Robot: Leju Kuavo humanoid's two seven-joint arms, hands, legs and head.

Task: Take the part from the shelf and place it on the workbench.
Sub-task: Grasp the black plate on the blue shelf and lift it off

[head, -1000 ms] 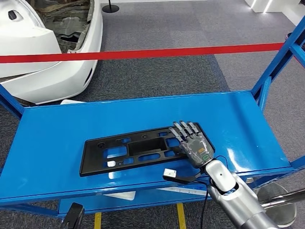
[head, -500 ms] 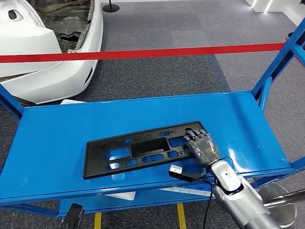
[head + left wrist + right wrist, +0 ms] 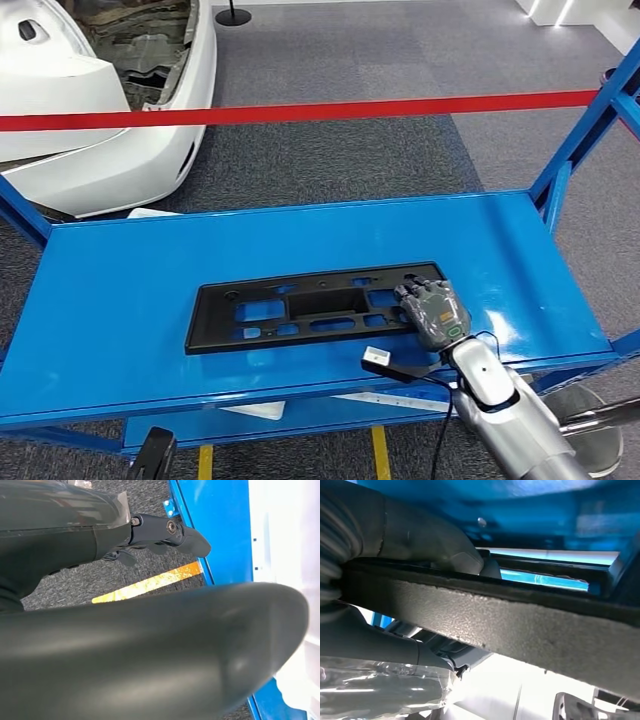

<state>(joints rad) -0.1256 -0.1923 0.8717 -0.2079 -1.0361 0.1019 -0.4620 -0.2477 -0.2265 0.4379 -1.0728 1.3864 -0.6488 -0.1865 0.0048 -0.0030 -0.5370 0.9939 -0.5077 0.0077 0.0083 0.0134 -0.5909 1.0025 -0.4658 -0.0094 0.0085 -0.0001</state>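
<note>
A long, flat black plastic part lay on the blue shelf, near its front edge. The robot's right hand clasped the part's right end. It looked light, stiff and liable to tilt from an end hold.

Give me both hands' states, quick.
Left hand: empty.
Right hand: fingers closed on the near right end of the black part.

Part: long, flat black plastic plate with rectangular cutouts, lying lengthwise on the blue shelf, near its front edge, its right end under the right hand.
</note>
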